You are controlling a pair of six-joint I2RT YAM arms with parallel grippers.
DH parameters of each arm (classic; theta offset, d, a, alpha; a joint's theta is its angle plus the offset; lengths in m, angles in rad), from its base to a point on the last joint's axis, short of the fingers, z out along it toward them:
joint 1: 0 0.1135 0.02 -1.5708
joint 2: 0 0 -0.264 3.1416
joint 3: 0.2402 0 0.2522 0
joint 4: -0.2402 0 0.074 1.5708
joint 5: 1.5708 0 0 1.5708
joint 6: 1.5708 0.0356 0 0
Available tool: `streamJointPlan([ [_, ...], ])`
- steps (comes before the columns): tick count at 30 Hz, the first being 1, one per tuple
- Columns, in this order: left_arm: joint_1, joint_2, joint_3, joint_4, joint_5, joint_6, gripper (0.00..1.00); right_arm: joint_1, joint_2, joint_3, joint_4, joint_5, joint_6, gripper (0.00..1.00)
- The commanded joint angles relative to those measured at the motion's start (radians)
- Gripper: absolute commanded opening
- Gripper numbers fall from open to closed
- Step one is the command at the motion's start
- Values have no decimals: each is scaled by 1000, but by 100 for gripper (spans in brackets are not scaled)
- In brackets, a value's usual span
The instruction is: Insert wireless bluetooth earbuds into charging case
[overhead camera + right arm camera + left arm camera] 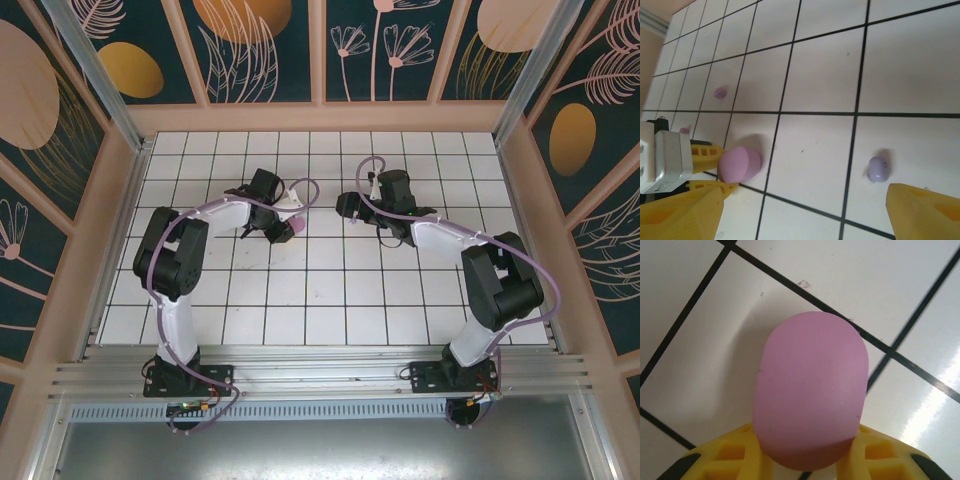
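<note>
Pickup stage: the left gripper (pixel 283 229) pinches the oval lilac charging case (pixel 810 390) low over the tiled table (pixel 330 290), left of centre. The right gripper (pixel 805 210) hangs wide open over one earbud (pixel 878 169); a second earbud (pixel 720 92) lies further left. Likely next: pass the case to the right gripper. The side walls (pixel 85 250) stand well apart, with open tile around.

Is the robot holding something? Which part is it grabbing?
Yes: the left gripper pinches the oval lilac-pink plastic case by one end. The right gripper holds nothing.
</note>
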Motion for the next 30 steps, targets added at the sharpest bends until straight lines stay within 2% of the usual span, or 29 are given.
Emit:
streamJointPlan([
  [1,-7,-112,-29,54,67,-36,22,0,-11,22,0,-140,47,84],
  [6,-7,-218,-67,86,148,-91,23,57,14,102,-99,-292,12,84],
  [11,-6,-313,-135,153,254,-169,23,80,41,115,-90,-380,40,84],
  [16,-6,-349,-182,172,292,-180,23,79,69,130,-68,-393,54,84],
  [30,-7,-350,-172,125,346,-180,22,81,112,150,99,-482,207,82],
])
